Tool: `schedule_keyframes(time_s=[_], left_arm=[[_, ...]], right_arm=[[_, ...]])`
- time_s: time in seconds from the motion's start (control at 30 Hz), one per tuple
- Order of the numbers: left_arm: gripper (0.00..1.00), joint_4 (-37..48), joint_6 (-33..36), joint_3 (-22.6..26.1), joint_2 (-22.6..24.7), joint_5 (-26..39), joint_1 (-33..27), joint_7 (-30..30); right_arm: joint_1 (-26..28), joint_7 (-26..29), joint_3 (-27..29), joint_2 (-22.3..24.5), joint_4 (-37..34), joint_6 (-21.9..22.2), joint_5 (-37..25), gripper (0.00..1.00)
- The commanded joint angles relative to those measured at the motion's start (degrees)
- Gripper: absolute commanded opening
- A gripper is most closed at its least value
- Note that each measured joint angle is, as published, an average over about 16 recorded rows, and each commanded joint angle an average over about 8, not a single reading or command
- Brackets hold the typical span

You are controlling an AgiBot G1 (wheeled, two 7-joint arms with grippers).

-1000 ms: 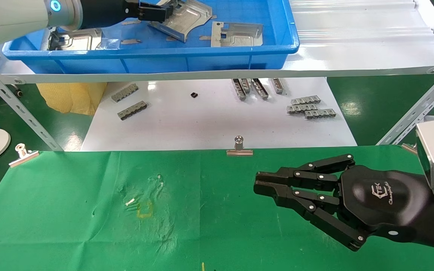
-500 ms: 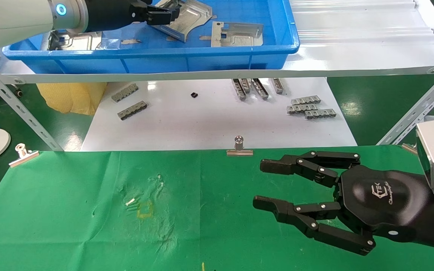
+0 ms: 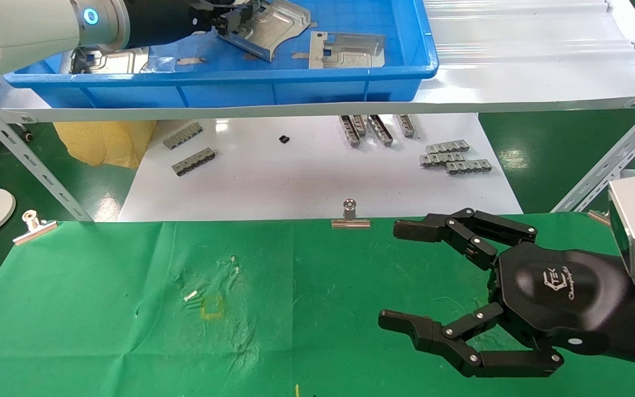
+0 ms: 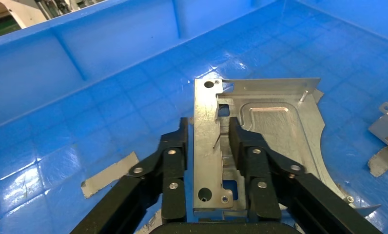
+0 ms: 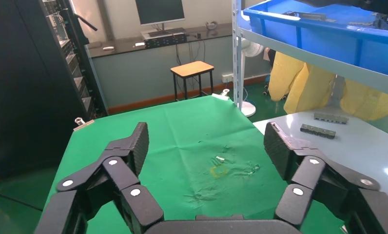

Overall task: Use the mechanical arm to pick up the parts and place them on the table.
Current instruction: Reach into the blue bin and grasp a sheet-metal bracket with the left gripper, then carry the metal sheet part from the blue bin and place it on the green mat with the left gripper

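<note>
The mechanical arm on my left reaches into a blue bin [image 3: 240, 88] on the shelf. Its left gripper [image 3: 235, 22] [image 4: 208, 127] is narrowed onto the upright rim strip of a silver stamped part [image 3: 276, 25] [image 4: 206, 136], one finger on either side. Two more parts [image 3: 345, 51] [image 3: 111, 58] lie flat in the bin. My right gripper [image 3: 393, 274] [image 5: 206, 141] hovers wide open and empty over the right side of the green cloth table [image 3: 102, 309]. The yellow square mark [image 3: 212, 307] [image 5: 216, 170] lies to its left.
The bin sits on a white metal shelf [image 3: 516, 66] with angled legs at both sides. Below it a glossy white board [image 3: 306, 176] carries small grey toothed strips [image 3: 452, 160]. Binder clips [image 3: 350, 218] [image 3: 33, 226] hold the cloth's far edge.
My right gripper has gone from shut to wide open, staying in place. The left gripper has shifted slightly in the bin and settled round the tilted part's rim.
</note>
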Motion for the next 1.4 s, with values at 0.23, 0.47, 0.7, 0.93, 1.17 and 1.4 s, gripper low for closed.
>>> schedule_keyframes(time_s=[0.23,0.47,0.7,0.93,1.17,1.4], left_arm=[[0.0,-0.25,-0.39,-0.17,-0.13,-0.86,-0.07,-0.2],[0.0,-0.49,0.59,-0.93,-1.2,-2.27,-1.61,1.51],[0.0,-1.02,8.5,-2.36,-5.32,-4.52,-2.58,6.24],[0.0,-2.28,24.16,-3.89,-12.58,-7.17,-2.05,13.62],[0.0,-3.55,41.75,-4.5,-19.66,-8.82,0.11,22.3],[0.0,-8.31,49.35,-2.94,-25.67,-9.99,3.94,30.81]], right_arm=[[0.0,0.0,0.0,0.0,0.0,0.0,0.0,1.0],[0.0,0.0,0.0,0.0,0.0,0.0,0.0,1.0],[0.0,0.0,0.0,0.0,0.0,0.0,0.0,1.0],[0.0,0.0,0.0,0.0,0.0,0.0,0.0,1.0],[0.0,0.0,0.0,0.0,0.0,0.0,0.0,1.0],[0.0,0.0,0.0,0.0,0.0,0.0,0.0,1.0]])
